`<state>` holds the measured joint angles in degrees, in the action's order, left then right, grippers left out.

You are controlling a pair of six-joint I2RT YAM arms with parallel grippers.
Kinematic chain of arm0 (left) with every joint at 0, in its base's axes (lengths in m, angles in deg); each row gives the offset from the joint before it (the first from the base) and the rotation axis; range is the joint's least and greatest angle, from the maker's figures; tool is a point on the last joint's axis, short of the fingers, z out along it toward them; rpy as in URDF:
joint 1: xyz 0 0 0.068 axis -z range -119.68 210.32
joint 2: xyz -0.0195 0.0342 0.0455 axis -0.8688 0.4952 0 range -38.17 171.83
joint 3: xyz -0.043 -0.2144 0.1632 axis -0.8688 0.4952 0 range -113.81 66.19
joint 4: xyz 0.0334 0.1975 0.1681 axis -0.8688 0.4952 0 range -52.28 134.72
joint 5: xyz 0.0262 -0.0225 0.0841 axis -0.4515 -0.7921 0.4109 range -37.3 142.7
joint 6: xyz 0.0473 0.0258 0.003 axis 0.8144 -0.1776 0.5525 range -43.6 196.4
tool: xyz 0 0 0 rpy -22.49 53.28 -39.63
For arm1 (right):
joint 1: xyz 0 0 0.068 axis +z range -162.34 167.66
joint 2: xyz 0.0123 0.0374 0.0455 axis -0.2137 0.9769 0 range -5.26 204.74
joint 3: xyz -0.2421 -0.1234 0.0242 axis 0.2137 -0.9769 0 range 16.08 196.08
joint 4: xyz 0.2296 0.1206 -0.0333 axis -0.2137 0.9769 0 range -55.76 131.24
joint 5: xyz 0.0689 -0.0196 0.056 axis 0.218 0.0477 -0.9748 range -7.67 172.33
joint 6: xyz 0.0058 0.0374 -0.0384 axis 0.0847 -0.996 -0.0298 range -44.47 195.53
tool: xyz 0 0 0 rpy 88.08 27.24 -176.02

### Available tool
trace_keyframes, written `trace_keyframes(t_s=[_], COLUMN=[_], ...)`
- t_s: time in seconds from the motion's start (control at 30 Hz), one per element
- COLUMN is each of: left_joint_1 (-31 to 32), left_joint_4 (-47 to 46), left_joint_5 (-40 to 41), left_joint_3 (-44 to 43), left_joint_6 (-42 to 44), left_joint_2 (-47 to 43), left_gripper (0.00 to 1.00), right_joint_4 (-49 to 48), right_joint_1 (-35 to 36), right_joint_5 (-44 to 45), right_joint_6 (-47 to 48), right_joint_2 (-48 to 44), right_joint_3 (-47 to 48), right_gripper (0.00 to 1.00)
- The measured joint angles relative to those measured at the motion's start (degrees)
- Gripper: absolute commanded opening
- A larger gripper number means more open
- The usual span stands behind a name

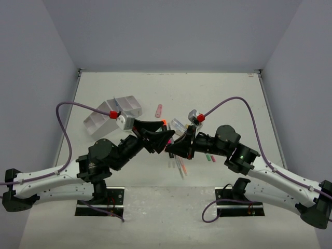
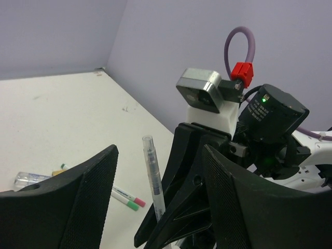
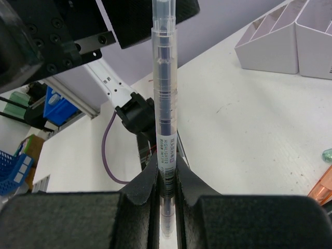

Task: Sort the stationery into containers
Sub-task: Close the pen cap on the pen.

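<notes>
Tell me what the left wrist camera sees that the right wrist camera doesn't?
Only the left wrist view shows a pink-ended and a green-ended marker lying flat, and the right arm's wrist camera. Only the right wrist view shows the white divided trays and the printing on the pen. Both show the clear pen pinched in the right gripper.
</notes>
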<state>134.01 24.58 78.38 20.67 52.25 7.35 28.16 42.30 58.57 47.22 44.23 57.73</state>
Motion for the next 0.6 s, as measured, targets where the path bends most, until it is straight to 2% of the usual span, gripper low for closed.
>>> trace_keyframes(t_s=[0.07, 0.13, 0.3, 0.4, 0.53, 0.6], left_joint_1=[0.0, 0.0, 0.0, -0.02, -0.75, -1.3], left_joint_4=[-0.07, 0.03, 0.06, 0.05, 0.19, 0.21], left_joint_5=[-0.22, -0.37, -0.72, -0.82, -1.11, -1.6], left_joint_3=[-0.25, -0.26, -0.3, -0.44, -0.46, -0.46], left_joint_6=[0.64, 1.22, 1.43, 1.43, 1.42, 1.37], left_joint_2=[-0.13, -0.11, 0.1, 0.83, 1.49, 1.61], left_gripper=[0.5, 0.45, 0.42, 0.29, 0.21, 0.11], right_joint_4=[0.4, 0.97, 2.08, 2.24, 2.43, 2.69], right_joint_1=[0.0, 0.0, 0.02, 0.0, 0.01, 0.0], right_joint_5=[-0.17, -0.39, -1.36, -1.57, -2.07, -2.49], right_joint_6=[0.29, 0.58, 1.36, 1.62, 2.12, 2.42], right_joint_2=[0.0, 0.0, 0.0, 0.0, -0.05, -0.04], right_joint_3=[0.02, 0.06, 0.45, 0.55, 0.63, 0.84], right_gripper=[0.0, 0.0, 0.0, 0.0, 0.0, 0.0])
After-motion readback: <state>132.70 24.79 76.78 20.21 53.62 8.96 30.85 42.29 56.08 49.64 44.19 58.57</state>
